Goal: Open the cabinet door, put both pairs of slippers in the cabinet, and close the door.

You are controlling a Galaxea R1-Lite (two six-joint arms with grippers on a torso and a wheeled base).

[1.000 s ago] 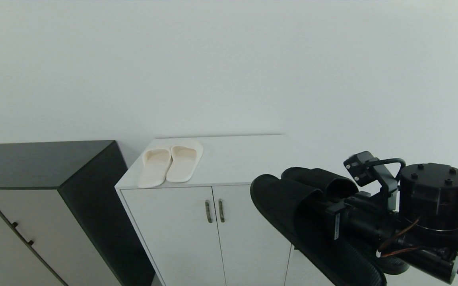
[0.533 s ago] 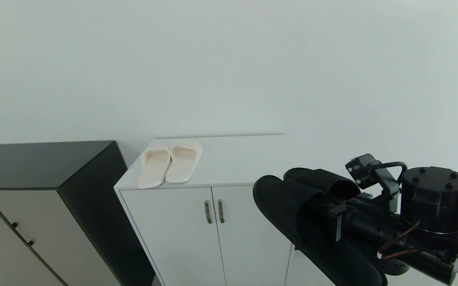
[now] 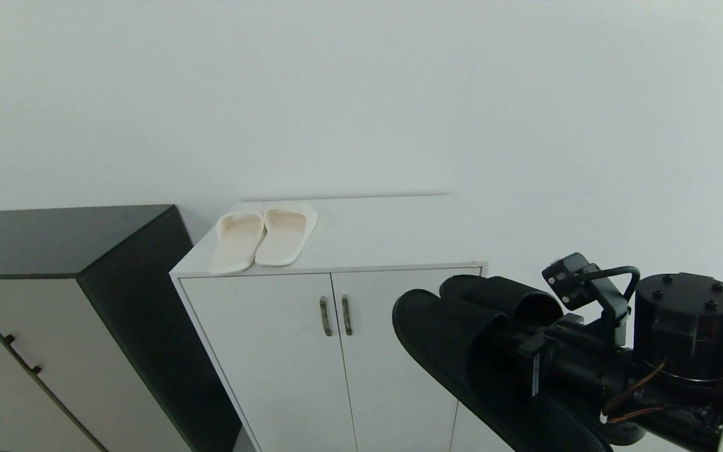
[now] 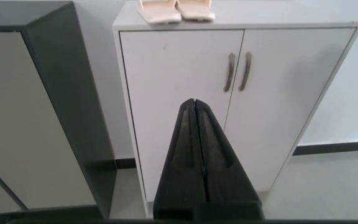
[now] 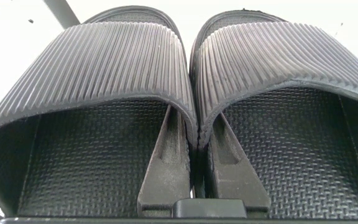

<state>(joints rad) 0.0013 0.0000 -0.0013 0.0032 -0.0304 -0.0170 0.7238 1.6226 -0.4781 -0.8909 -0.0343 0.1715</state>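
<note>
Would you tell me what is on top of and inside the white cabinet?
On top, cream slippers lie side by side near the left edge. The shut doors hide the inside.

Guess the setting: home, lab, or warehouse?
Probably a home-style entryway, maybe a mock-up: a white two-door cabinet against a bare wall, cream slippers on its top, a dark cabinet beside it, and black slippers clamped in the right end effector.

Dark cabinet point(image 3: 135, 301) against plain white wall point(image 3: 361, 94)

Camera shifted; black slippers point(image 3: 455, 326) now below cabinet top point(image 3: 393, 232)
</note>
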